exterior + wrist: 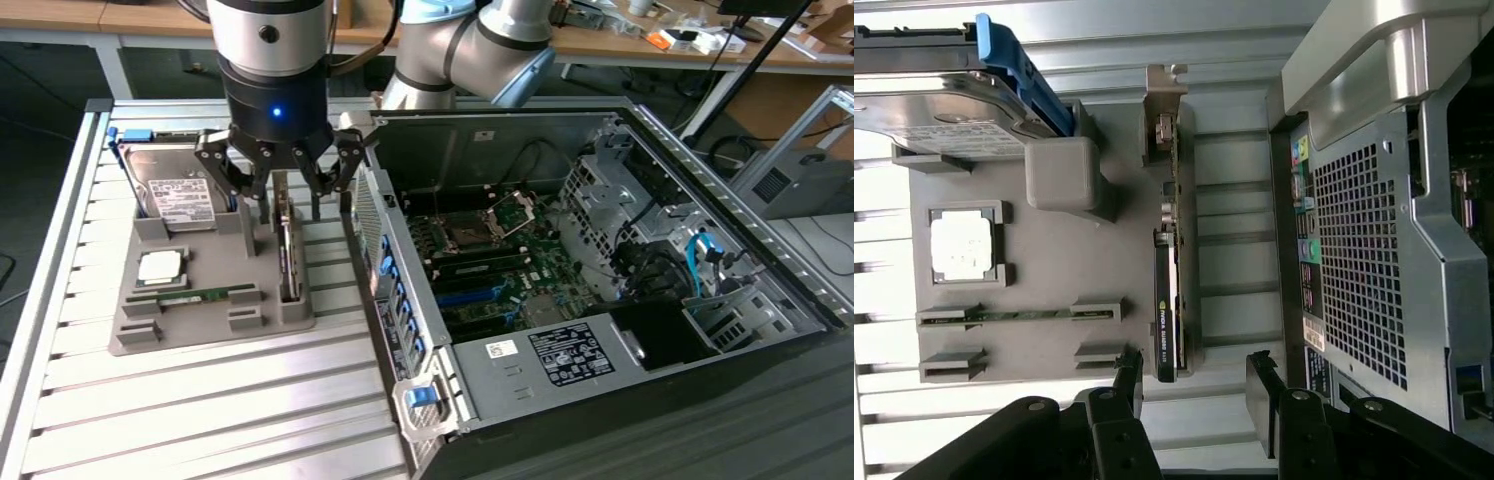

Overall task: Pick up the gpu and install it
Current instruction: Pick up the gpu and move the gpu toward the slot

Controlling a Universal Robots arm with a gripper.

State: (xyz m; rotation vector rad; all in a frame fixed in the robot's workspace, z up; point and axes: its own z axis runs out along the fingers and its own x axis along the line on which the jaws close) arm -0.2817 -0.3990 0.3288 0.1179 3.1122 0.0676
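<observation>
Gpu [286,260] is stood on edge in a slot of the grey holder [187,335] on the table [200,420], beside the opened computer case [601,250], so its thin top edge is offered to the hand [291,200], which is poised above it, spread wide and gripping nothing.

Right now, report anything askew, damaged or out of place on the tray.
Nothing stands out. The gpu stands on edge in its slot in the grey tray, the hard drive sits in its holder, and the open gripper hangs above the gpu.
</observation>
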